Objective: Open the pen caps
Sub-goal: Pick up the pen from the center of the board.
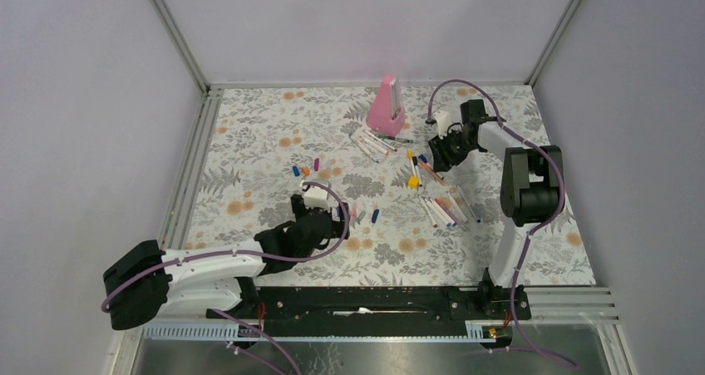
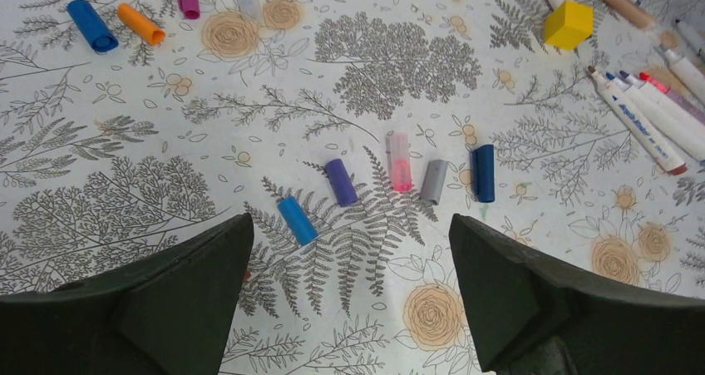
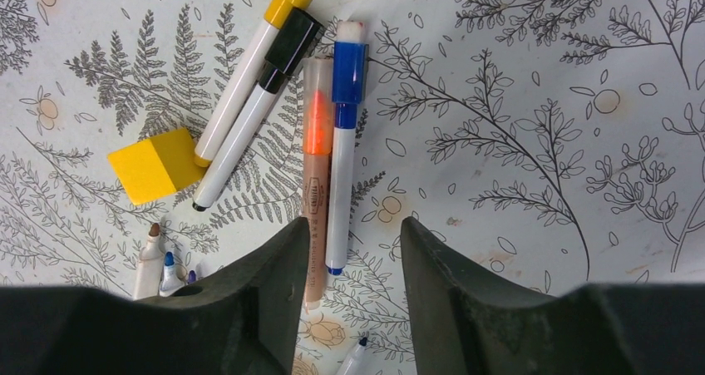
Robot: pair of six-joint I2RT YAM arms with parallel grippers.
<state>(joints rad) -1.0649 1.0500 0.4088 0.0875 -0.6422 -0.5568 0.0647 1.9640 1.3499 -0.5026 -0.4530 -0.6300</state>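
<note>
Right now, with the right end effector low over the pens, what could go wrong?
1. The right end effector straddles the blue pen and the orange pen, which lie touching; closing could pinch both or skew them.
2. The left end effector hangs open just above loose caps; a low move might scatter them.

Bright, even light from overhead washes the floral-patterned surface (image 1: 249,142), throwing only faint, soft shadows. Wrist views are sharp at centre; the dark left hand (image 2: 349,229) and right hand (image 3: 356,225) loom slightly blurred along the near edge.
</note>
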